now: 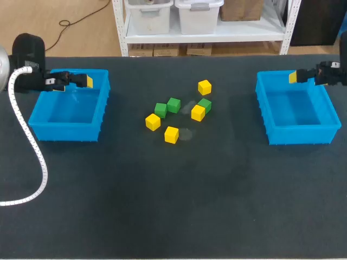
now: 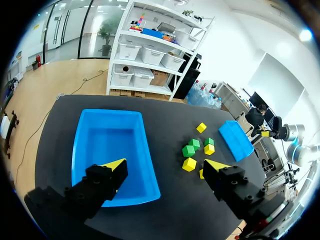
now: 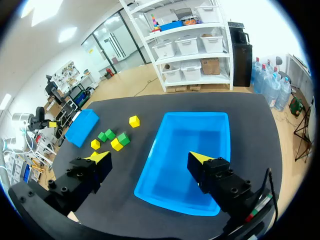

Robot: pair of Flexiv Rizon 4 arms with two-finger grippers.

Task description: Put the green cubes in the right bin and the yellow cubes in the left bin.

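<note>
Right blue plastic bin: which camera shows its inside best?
The right wrist view: the right blue plastic bin lies large just ahead of the right tool, most of its floor in sight. The head view shows the bin whole but smaller. The left wrist view shows the bin small and far off.

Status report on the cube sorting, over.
Left gripper open, over left bin; right gripper open, over right bin. Three green cubes, four yellow cubes loose between bins, none binned. Path clear.

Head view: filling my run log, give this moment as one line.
left bin, right bin: empty | yellow cubes, green cubes: all mid-table | left gripper, right gripper: jaws open above bins
</note>
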